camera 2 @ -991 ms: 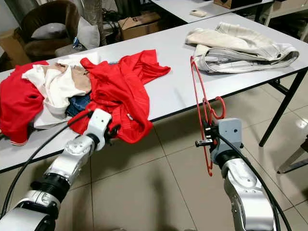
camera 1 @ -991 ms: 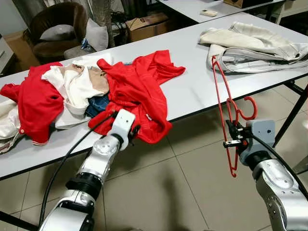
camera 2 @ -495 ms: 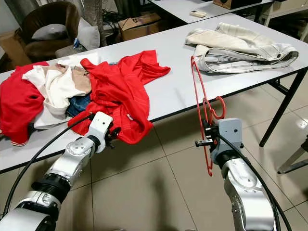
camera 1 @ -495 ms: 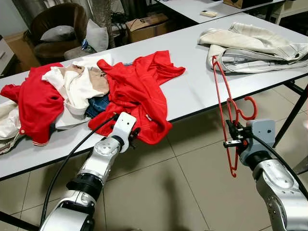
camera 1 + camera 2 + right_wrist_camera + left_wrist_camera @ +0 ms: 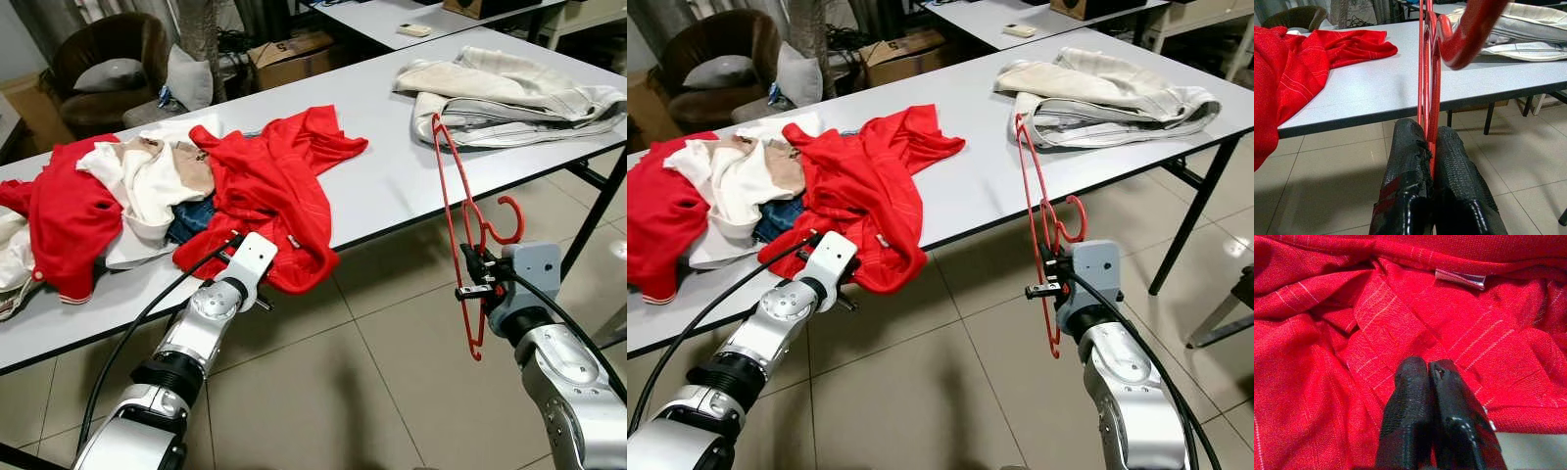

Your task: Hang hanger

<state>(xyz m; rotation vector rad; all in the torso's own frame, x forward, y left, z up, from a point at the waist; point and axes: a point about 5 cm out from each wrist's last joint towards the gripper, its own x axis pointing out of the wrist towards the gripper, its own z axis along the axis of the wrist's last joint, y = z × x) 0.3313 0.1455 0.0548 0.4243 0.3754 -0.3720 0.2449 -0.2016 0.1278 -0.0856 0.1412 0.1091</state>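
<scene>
The right pincer point(image 5: 474, 276) pinches the thin, stiff red hanger point(image 5: 460, 227) upright beside the bench point(image 5: 392, 186); left pincer point(image 5: 1429, 382) pressed together, empty, by the soft red shirt point(image 5: 266, 186)

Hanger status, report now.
Right claw shut on red hanger, held upright off the table edge. Left claw shut, empty, by the red shirt at the table edge. Nothing blocking.
</scene>
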